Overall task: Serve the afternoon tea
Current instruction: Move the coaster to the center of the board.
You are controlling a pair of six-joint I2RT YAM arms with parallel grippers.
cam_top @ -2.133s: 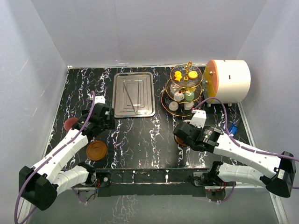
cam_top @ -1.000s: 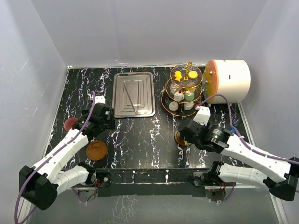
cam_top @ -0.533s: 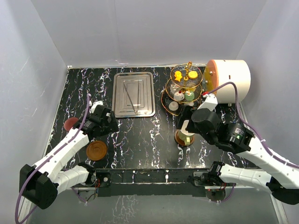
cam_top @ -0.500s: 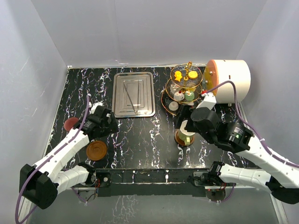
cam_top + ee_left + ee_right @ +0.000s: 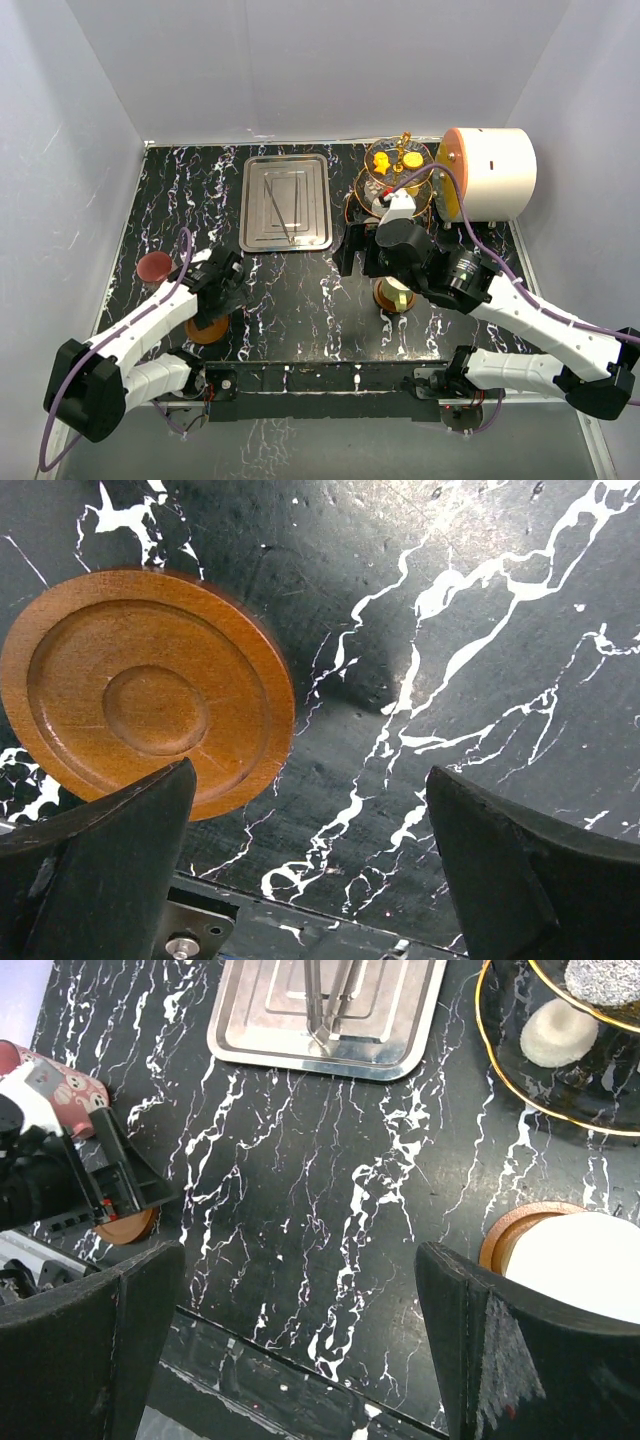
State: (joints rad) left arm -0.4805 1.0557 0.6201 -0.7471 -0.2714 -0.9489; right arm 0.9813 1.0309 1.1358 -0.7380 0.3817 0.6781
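Fingers (image 5: 100,870) of my left end effector (image 5: 310,820) are spread, pinching nothing, over the edge of the empty saucer (image 5: 150,710) at near left. My right end effector (image 5: 300,1300) is spread wide too, above the surface (image 5: 330,1210) left of the cream cup (image 5: 590,1260), which sits on the second saucer (image 5: 500,1232). The maroon cup (image 5: 154,266) is left of the empty saucer, slightly farther.

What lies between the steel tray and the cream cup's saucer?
Nothing; in the right wrist view only bare tabletop separates tray and saucer.
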